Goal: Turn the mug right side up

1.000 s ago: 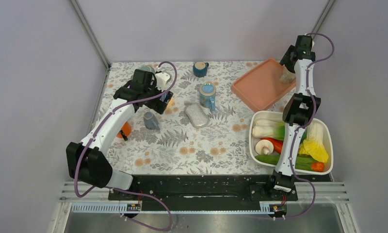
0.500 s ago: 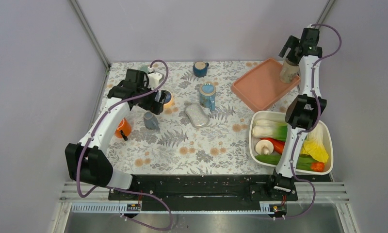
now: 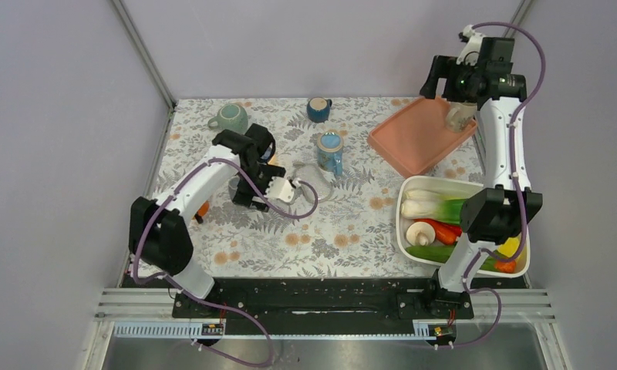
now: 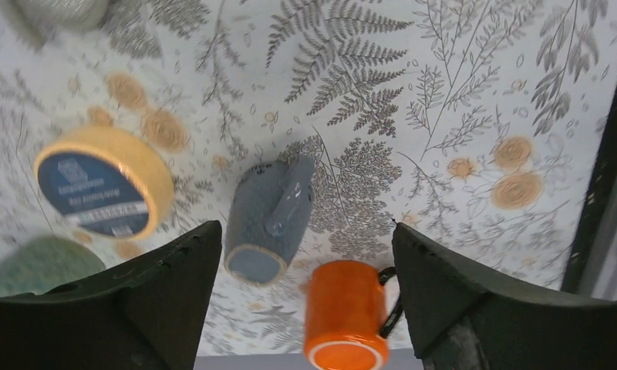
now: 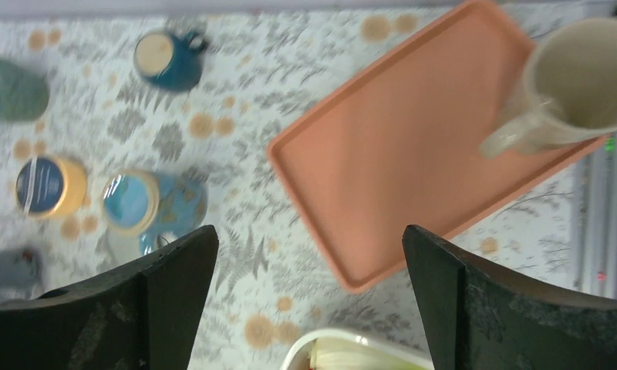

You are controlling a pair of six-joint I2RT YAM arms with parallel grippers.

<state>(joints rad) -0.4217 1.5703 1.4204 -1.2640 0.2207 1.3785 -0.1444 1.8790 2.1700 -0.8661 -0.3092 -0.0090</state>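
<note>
A grey-blue mug (image 4: 271,220) stands upside down on the flowered table, base up, and is mostly hidden under my left arm in the top view (image 3: 238,193). My left gripper (image 4: 305,308) is open and empty, hovering above it (image 3: 247,193). The mug lies toward the left finger. An orange mug (image 4: 345,316) sits just beside it, pale-ringed end toward the camera. A beige mug (image 3: 460,116) stands upright on the pink tray (image 3: 413,135). My right gripper (image 3: 448,81) is open, empty and raised high above the tray (image 5: 309,308).
A yellow-rimmed tin (image 4: 101,189), a green mug (image 3: 230,118), a dark blue mug (image 3: 318,109), a light blue mug (image 3: 330,150) and a grey oval object (image 3: 313,183) stand around. A white tub (image 3: 521,220) of vegetables is front right.
My left arm swung from the back left forward over the grey-blue mug, uncovering the green mug. My right gripper rose up from the beige mug, which stays on the tray.
</note>
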